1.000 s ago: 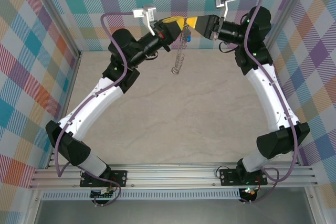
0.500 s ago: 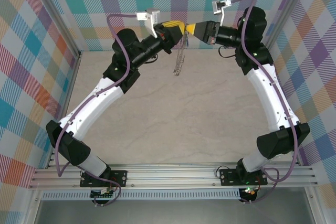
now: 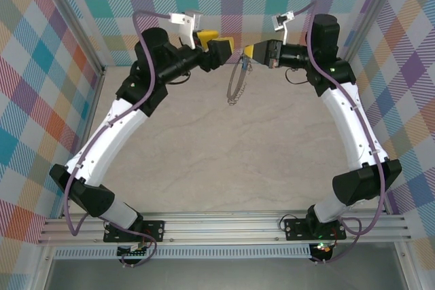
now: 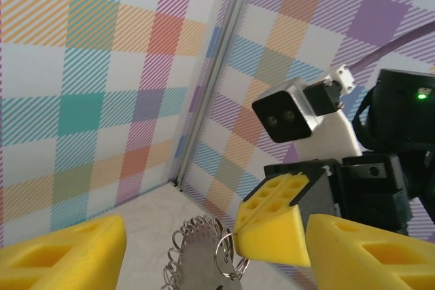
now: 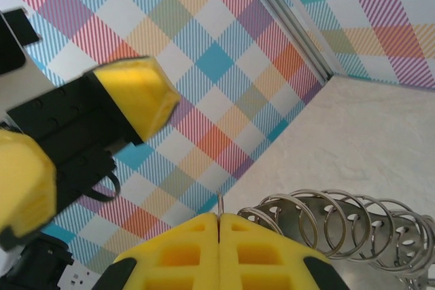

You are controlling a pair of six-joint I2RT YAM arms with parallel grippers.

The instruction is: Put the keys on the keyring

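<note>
We see the right end effector (image 3: pixel 250 50) closed on the top of the keyring (image 3: pixel 236 83), and the left end effector (image 3: pixel 217 41) stands open just beside this keyring.

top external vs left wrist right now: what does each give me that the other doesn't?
Top external: both arms from base to wrist, and the keyring hanging full length below the right gripper.
Left wrist: a close-up of the right fingers pinched shut on a small ring at the keyring's top, with the right wrist camera above them.
Both: the left gripper open, not touching the keyring.
</note>
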